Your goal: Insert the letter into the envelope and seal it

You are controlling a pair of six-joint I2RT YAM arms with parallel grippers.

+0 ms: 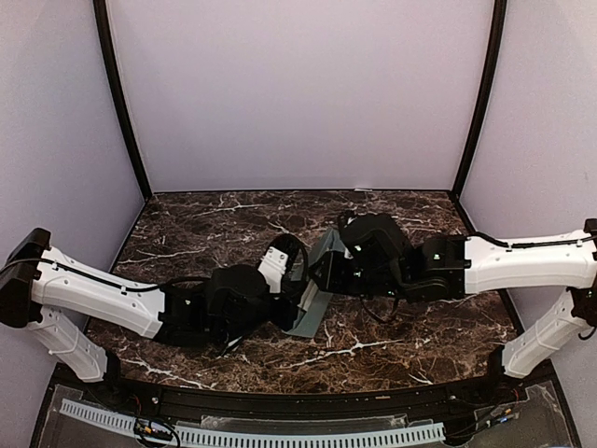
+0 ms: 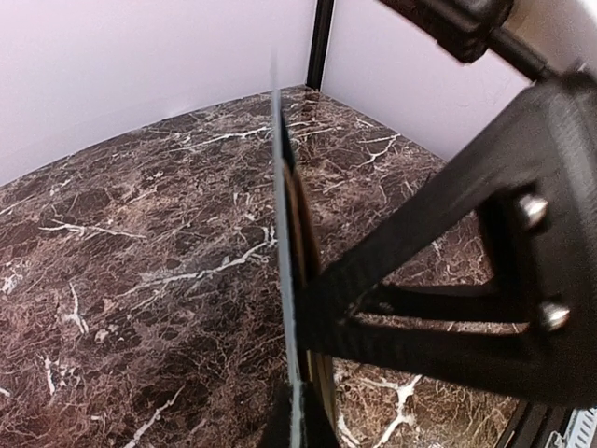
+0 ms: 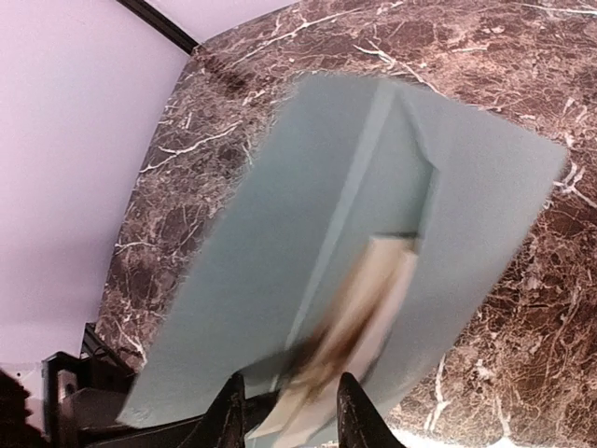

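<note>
Right tool (image 3: pixel 289 401) is open around the letter (image 3: pixel 373 299), partly inside the envelope (image 3: pixel 280 233) gripped by left tool (image 2: pixel 298 422); insertion underway, push deeper next.

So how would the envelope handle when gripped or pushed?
Likely stiff enough to keep its shape: the envelope looks flat apart from its folds. Probably very light, since edge-on in the left wrist view it is just a thin line. Thin paper may crease if squeezed.

Dark marble table (image 1: pixel 233 215), pale lilac walls (image 1: pixel 298 93).
</note>
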